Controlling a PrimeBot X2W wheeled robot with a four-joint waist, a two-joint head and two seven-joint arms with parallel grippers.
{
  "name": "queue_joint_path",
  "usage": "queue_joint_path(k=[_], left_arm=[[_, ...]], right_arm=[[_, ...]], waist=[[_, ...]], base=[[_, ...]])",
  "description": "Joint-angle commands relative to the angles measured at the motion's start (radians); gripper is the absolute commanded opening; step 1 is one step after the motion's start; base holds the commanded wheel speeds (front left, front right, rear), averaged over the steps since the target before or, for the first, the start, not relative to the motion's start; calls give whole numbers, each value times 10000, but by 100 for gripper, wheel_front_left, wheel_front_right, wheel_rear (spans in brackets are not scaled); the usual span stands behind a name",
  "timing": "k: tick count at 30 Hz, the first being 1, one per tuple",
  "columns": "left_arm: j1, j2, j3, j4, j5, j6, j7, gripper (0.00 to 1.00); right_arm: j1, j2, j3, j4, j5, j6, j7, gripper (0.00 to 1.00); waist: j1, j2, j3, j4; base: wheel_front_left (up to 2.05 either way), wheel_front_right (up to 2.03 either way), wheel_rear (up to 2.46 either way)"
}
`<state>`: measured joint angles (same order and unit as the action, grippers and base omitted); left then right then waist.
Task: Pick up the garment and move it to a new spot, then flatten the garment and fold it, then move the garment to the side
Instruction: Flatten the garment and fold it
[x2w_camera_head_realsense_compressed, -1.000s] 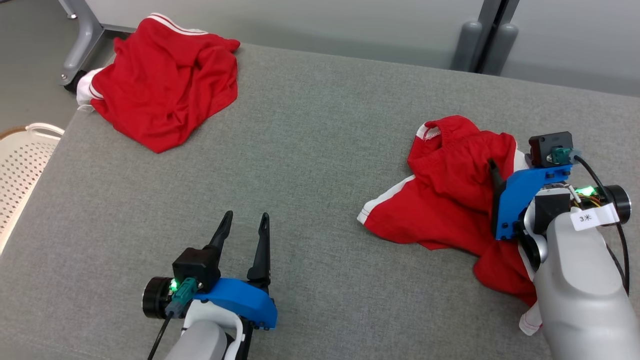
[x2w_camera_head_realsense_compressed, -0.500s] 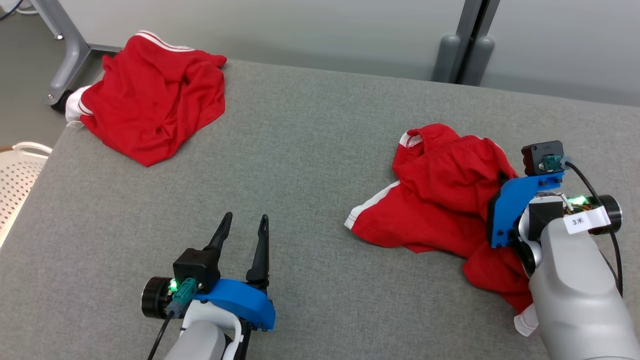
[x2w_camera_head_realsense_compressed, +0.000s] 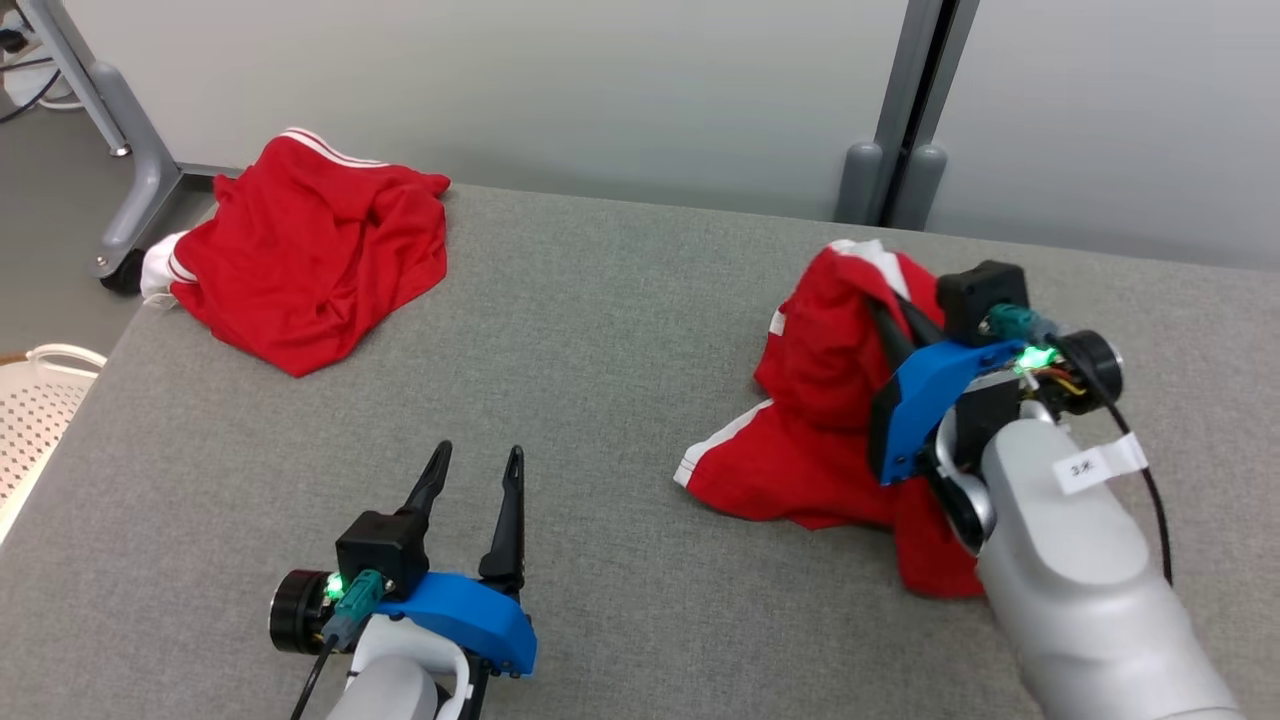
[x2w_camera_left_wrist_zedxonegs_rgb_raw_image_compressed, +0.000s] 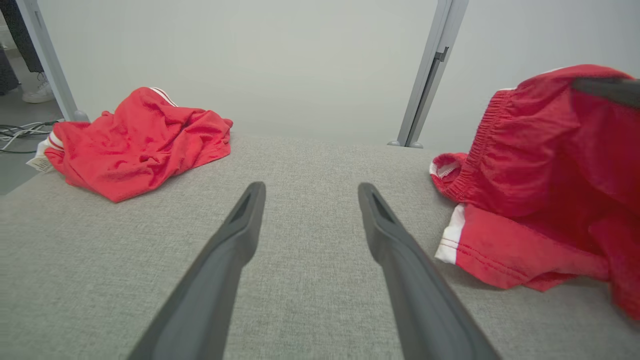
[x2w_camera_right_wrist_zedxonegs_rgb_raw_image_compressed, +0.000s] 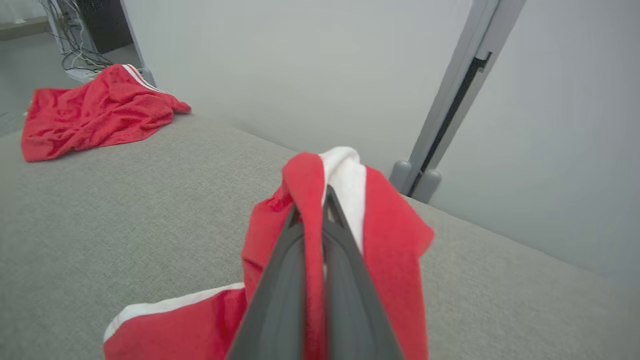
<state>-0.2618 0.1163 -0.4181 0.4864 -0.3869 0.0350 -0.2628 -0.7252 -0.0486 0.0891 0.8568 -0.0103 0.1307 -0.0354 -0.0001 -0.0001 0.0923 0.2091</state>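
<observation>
Your right gripper (x2w_camera_head_realsense_compressed: 882, 303) is pinching the garment (x2w_camera_head_realsense_compressed: 810, 400), a pair of red shorts with white trim. Its fingers (x2w_camera_right_wrist_zedxonegs_rgb_raw_image_compressed: 280, 280) are pressing together on a fold of cloth beside a white stripe. That fold is standing up off the counter (x2w_camera_head_realsense_compressed: 600, 350) on your right side. The rest of the shorts is draping down from it, and the lower part, with a white-edged hem (x2w_camera_head_realsense_compressed: 715, 450), is lying on the gray surface. Your left gripper (x2w_camera_head_realsense_compressed: 479, 455) is hovering low over bare counter, well apart from the shorts, with its fingers spread wide and holding nothing.

You are dealing with thin, limp cloth here. It is looking very light, so weight is not going to trouble the grip. Slip is the likelier trouble, as a single smooth fold can slide out of a narrow pinch. Expect it to sag, swing and bunch under its own drape, and most of it is not going to hold a shape for you. Dragging the low part across the rough counter cloth may also tug against the pinch.

For the flattening, you are likely better off taking the gathered waistband (x2w_camera_left_wrist_zedxonegs_rgb_raw_image_compressed: 477, 145), which is looking thicker and is giving the fingers more to bite. A hold at each end of it, one per gripper, should let the legs hang straight.

A second garment (x2w_camera_head_realsense_compressed: 300, 270), also red, is lying crumpled at the far left corner, well apart from the one you are holding.
</observation>
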Motion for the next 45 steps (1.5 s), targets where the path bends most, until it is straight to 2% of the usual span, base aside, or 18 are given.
queue_joint_path(k=[1,6,12,13,17,23,24,25,26,27,31,35,40,45], left_arm=[[150,54,65,23,33,18,-30,100],[259,171,106,-75,-1,88,-30,100],[311,267,179,-249,-48,166,-30,100],[316,282,216,-322,-54,223,-30,100],[234,263,169,-345,-64,240,-30,100],[126,231,50,-263,-78,221,-30,100],[129,225,37,-245,-83,217,-30,100],[141,221,26,-230,-91,209,-29,100],[160,219,22,-205,-97,200,-29,100],[183,219,13,-183,-107,194,-29,100],[304,234,25,-134,-145,190,-30,100],[411,234,30,-144,-154,187,-29,100],[524,215,-29,-146,-136,124,-29,100],[513,175,-113,-141,-127,93,-30,100]], right_arm=[[373,-36,454,-234,312,2,-99,0],[1271,-37,2209,-1591,1123,2,-70,0],[2524,-41,3728,-3212,1434,2,237,0],[3163,-38,4631,-3728,1364,2,517,0],[3492,-39,5369,-3577,1403,2,571,0],[3402,-36,6093,-2926,1142,2,-63,0],[3406,-33,6167,-2845,1205,2,-151,9],[3438,-35,6293,-2748,1280,2,-198,38],[3442,-33,6405,-2722,1342,2,-291,87],[3456,-30,6498,-2692,1419,2,-379,100],[3611,-39,6618,-2754,1741,2,-771,100],[3804,-39,6175,-3031,1994,2,-1146,100],[4289,-41,4938,-3534,2073,2,-1524,100],[4865,-41,3203,-4067,1887,2,-1760,100]], waist=[[1,1,-124,-78],[1,1,-275,-172],[1,1,-206,-237],[1,1,-92,-285],[1,1,27,-287],[1,1,139,-285],[1,1,137,-287],[1,1,130,-289],[1,1,116,-297],[1,1,89,-309],[1,1,-69,-409],[1,1,-333,-592],[1,1,-678,-842],[1,1,-939,-1112]], base=[[0,0,0],[0,0,0],[0,0,0],[0,0,0],[0,0,0],[0,0,0],[0,0,0],[0,0,0],[0,0,0],[0,0,0],[0,0,0],[0,0,0],[0,0,0],[0,0,0]])
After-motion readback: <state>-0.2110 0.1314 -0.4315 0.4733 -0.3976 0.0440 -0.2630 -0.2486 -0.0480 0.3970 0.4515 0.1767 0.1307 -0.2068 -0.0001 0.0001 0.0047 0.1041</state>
